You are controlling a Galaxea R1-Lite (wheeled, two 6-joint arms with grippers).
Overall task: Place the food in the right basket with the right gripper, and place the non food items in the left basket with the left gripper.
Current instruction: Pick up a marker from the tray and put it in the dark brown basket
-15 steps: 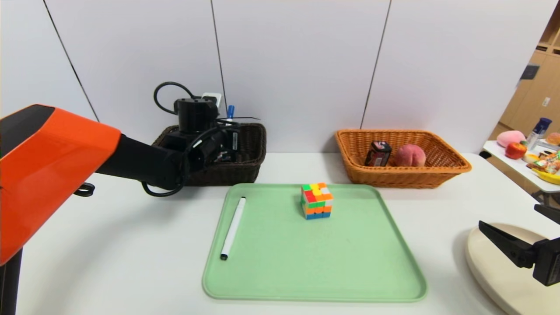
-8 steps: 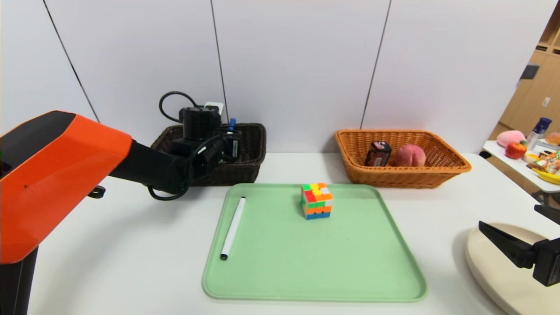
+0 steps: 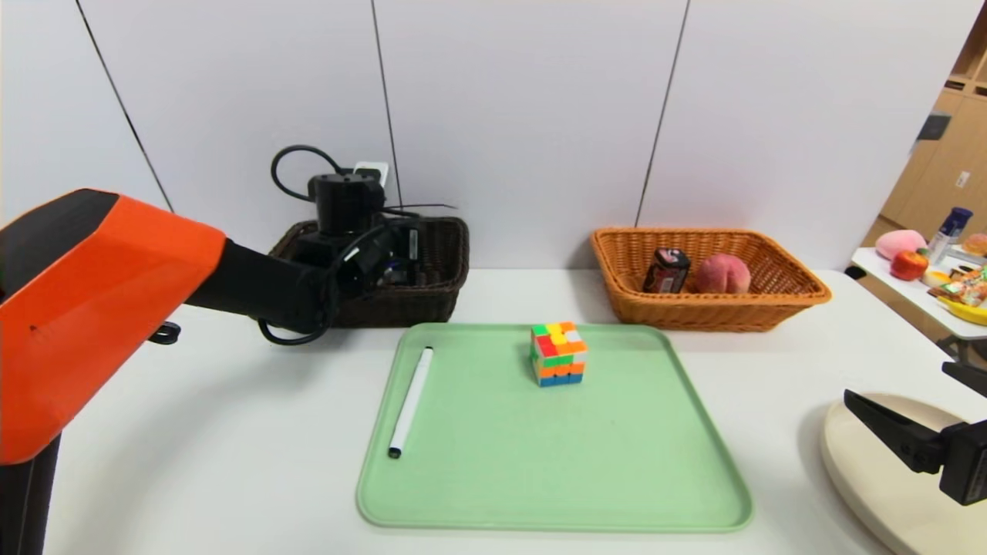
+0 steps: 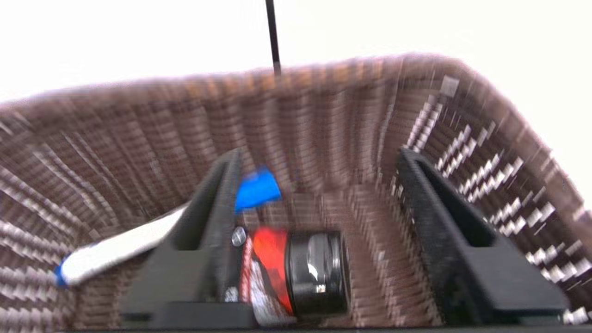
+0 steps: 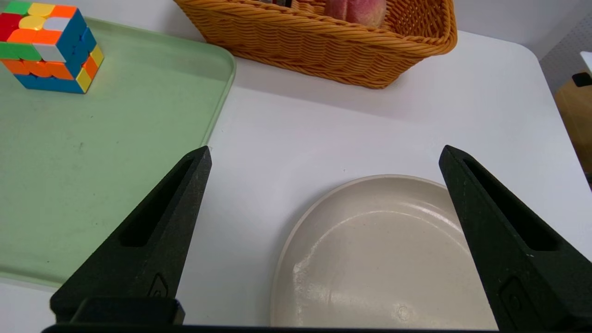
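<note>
- left gripper (image 4: 319,185) was inside the dark basket (image 4: 138,125), jaws spread apart and holding nothing.
- a blue-capped marker (image 4: 115,247) lay just beside one finger; a black tube (image 4: 296,273) lay on the basket floor between the fingers.
- right gripper (image 5: 323,162) hovered wide open and empty over a cream plate (image 5: 384,259).
- on the green tray (image 3: 555,470) sat a cube (image 3: 557,353) and a black-capped marker (image 3: 410,401), well apart.
- orange basket (image 3: 709,308) held a peach (image 3: 723,274) and a dark container (image 3: 666,270).
</note>
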